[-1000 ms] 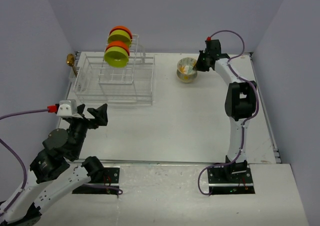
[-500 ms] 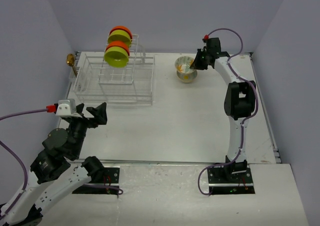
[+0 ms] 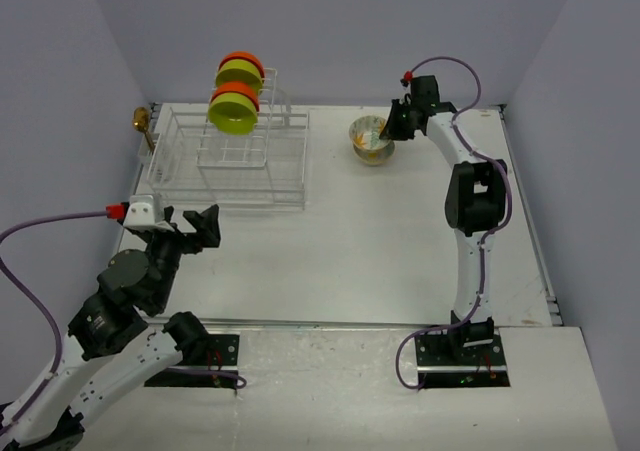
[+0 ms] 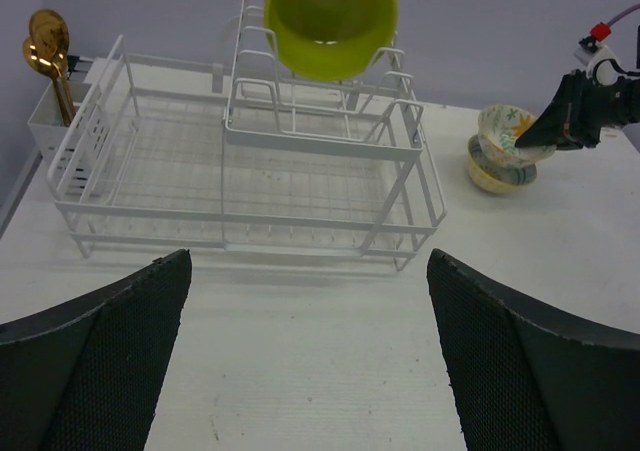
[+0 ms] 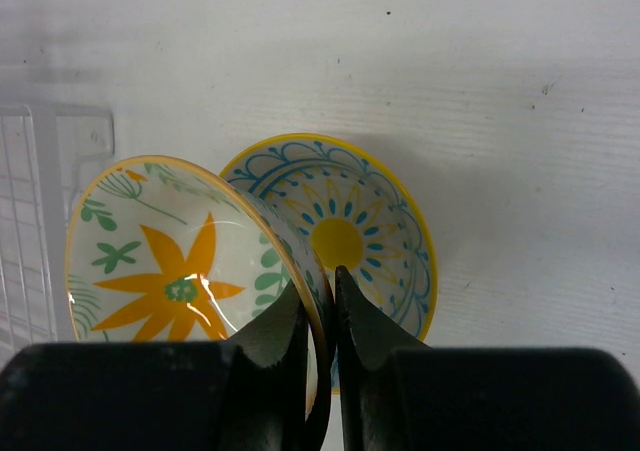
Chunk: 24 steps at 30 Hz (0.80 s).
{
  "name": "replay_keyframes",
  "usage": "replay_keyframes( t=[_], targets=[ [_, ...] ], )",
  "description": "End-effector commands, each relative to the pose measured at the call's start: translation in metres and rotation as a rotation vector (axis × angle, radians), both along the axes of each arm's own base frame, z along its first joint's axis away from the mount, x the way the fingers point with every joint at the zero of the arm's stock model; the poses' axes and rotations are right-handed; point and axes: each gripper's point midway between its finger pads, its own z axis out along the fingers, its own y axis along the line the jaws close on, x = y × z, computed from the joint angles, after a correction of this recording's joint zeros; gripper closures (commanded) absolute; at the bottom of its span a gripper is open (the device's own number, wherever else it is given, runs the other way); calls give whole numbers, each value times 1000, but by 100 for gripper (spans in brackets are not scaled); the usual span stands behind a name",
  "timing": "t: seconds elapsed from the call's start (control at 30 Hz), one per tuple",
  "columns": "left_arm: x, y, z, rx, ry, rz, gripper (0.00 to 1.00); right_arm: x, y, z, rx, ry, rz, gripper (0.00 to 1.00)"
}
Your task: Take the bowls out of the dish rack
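Right hand (image 5: 320, 293) pinches the tilted floral bowl (image 5: 165, 271) over a patterned bowl (image 5: 375, 236). Left hand (image 3: 190, 229) gapes wide, facing the rack (image 4: 250, 176)

White table (image 3: 350, 241), matte finish; fine scuffs and dark specks are seen on it at close range. It is enclosed on three sides by plain, pale lavender panels: back wall (image 3: 340, 31), left wall (image 3: 50, 121), right wall (image 3: 590, 121). A thin metal strip (image 3: 330, 323) is set along the table's near edge, and a second rail (image 3: 530, 221) along its right edge. A paler, speckled board (image 3: 330, 391) is laid in front of the strip. Light is even and diffuse; only soft shadows are cast.
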Motion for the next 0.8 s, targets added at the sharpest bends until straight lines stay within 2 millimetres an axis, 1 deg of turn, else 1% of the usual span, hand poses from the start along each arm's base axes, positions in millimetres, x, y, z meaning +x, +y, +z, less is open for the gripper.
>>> replay_keyframes(
  t=[0.0, 0.1, 0.17, 0.3, 0.37, 0.5, 0.57, 0.6, 0.7, 0.77],
  targets=[
    [6, -5, -9, 45, 21, 0, 0, 7, 2, 26, 8, -78, 39, 89],
    [9, -6, -10, 57, 36, 7, 0, 6, 8, 30, 33, -86, 69, 87],
    [9, -7, -12, 63, 43, 3, 0, 5, 9, 30, 41, -79, 73, 85],
    [8, -8, -12, 61, 43, -10, 0, 6, 3, 23, 17, -67, 50, 85],
    [6, -8, -9, 49, 29, -19, 0, 6, 3, 18, 10, -55, 46, 85],
    [3, -7, -5, 30, 11, -26, 0, 6, 0, 22, 2, -59, 32, 84],
    [2, -8, -4, 31, 8, -34, 0, 6, -1, 23, -1, -57, 23, 81],
    [2, -8, -5, 32, 8, -39, 0, 6, -2, 23, -5, -55, 16, 81],
    [3, -10, -5, 38, 12, -43, 0, 3, -3, 20, -7, -39, 3, 81],
    [3, -10, -5, 38, 13, -46, 0, 3, -3, 15, -6, -19, -3, 82]
  ],
)
